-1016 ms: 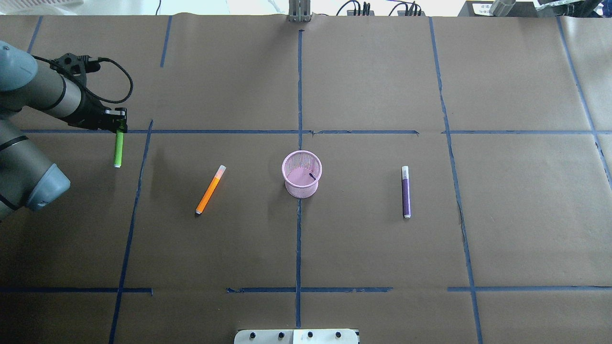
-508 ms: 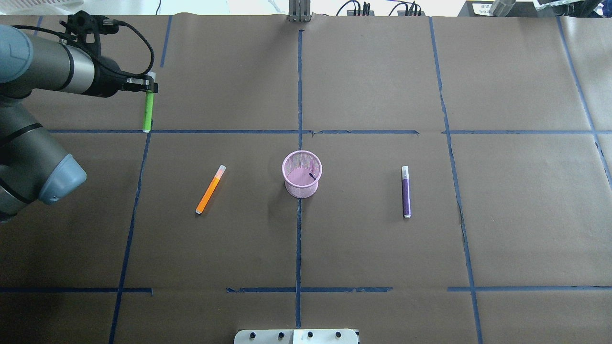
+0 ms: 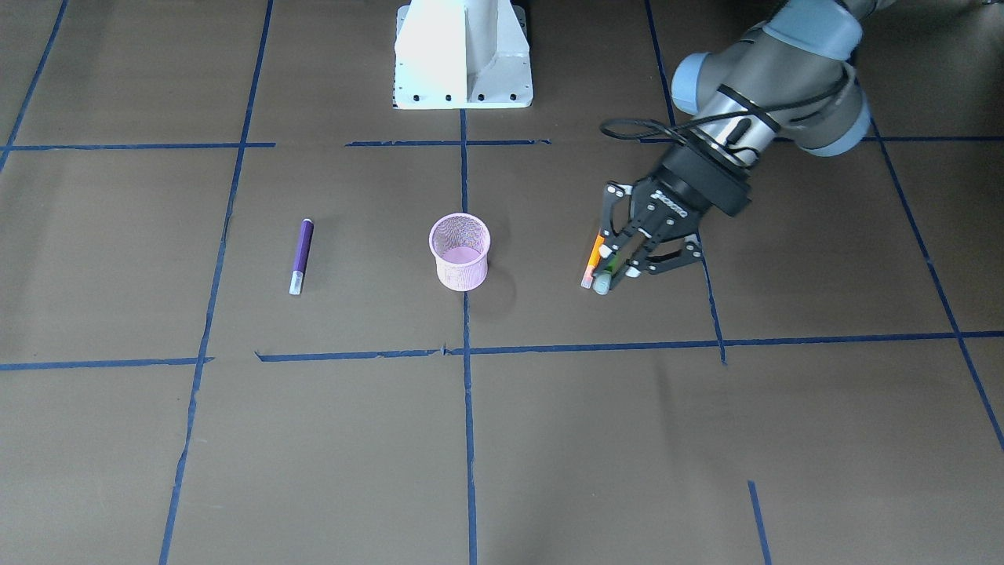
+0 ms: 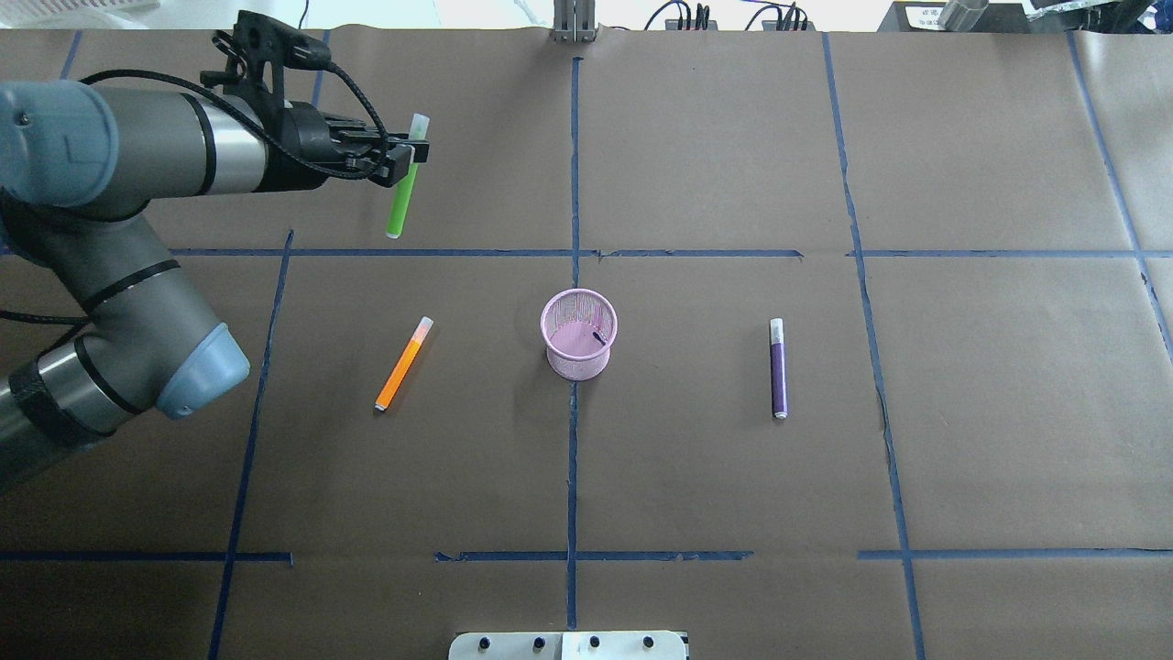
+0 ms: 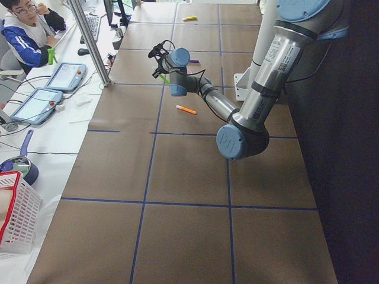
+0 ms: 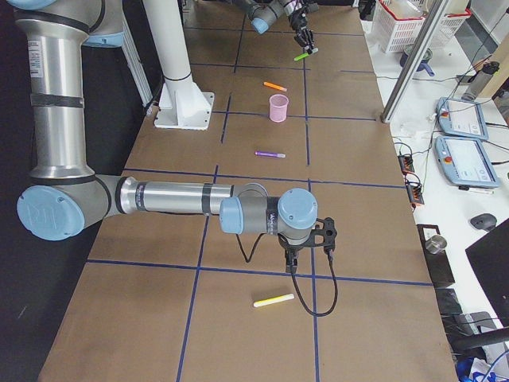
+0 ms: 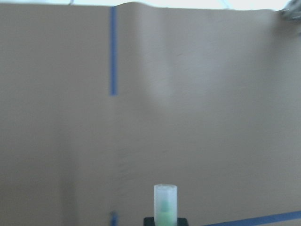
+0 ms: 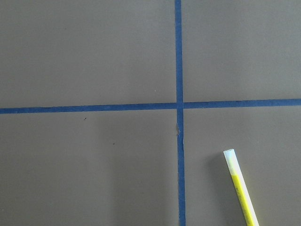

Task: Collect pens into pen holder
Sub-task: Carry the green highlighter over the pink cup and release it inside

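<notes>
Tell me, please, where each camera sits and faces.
Overhead: behind robot, looking down; left hand holds green pen.
Front-facing: across table, facing robot; left arm.
Exterior left: table's end; left arm near.
Exterior right: opposite end; right arm near.
Left wrist: green pen's cap.
Right wrist: down at yellow pen.
Shared: overhead and front-facing show pen holder.

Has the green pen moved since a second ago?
Yes. Held in the left end effector, the green pen crossed the horizontal tape line and shifted right, toward the pen holder.

Left claw (image 3: pixel 620 267) — gripping green pen (image 3: pixel 602 282) (tilted).
</notes>
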Robot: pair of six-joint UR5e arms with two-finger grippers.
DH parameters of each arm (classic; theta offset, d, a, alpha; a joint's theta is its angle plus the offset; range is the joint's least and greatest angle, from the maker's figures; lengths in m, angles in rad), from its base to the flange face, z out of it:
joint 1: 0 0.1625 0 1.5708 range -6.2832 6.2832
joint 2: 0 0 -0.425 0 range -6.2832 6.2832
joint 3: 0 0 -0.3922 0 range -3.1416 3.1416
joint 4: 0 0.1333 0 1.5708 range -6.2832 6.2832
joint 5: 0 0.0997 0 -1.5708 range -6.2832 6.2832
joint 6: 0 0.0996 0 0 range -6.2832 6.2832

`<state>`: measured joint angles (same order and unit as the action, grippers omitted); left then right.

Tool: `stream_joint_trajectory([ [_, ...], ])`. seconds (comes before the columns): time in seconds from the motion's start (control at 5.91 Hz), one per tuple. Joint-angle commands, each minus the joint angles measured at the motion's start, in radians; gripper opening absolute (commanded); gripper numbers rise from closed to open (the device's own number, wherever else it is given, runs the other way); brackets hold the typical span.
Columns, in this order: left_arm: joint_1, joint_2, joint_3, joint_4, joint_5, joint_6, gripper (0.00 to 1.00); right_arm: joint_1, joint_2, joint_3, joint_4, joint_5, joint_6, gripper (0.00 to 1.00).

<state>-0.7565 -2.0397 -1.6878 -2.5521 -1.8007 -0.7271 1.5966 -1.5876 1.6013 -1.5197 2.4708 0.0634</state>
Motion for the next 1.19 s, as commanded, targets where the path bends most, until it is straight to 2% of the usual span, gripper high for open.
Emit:
stream_joint_trajectory([
  [0.0, 0.089, -0.023, -0.001, -0.065, 0.050, 0.054, 0.00, -0.013, 0.000, -0.001, 0.000, -0.003, 0.009, 1.00],
  [0.17, 0.139, -0.033, 0.005, -0.118, 0.151, 0.055, 0.00, -0.020, 0.001, -0.015, 0.001, 0.000, 0.009, 1.00],
  [0.34, 0.245, -0.033, 0.022, -0.245, 0.354, 0.060, 0.00, -0.023, 0.001, -0.015, 0.001, 0.000, 0.009, 1.00],
  [0.68, 0.293, -0.101, 0.183, -0.440, 0.426, 0.061, 0.00, -0.030, 0.003, -0.017, 0.001, -0.001, 0.009, 1.00],
  [1.02, 0.295, -0.135, 0.272, -0.555, 0.451, 0.123, 0.00, -0.032, 0.005, -0.017, 0.003, -0.003, 0.007, 1.00],
])
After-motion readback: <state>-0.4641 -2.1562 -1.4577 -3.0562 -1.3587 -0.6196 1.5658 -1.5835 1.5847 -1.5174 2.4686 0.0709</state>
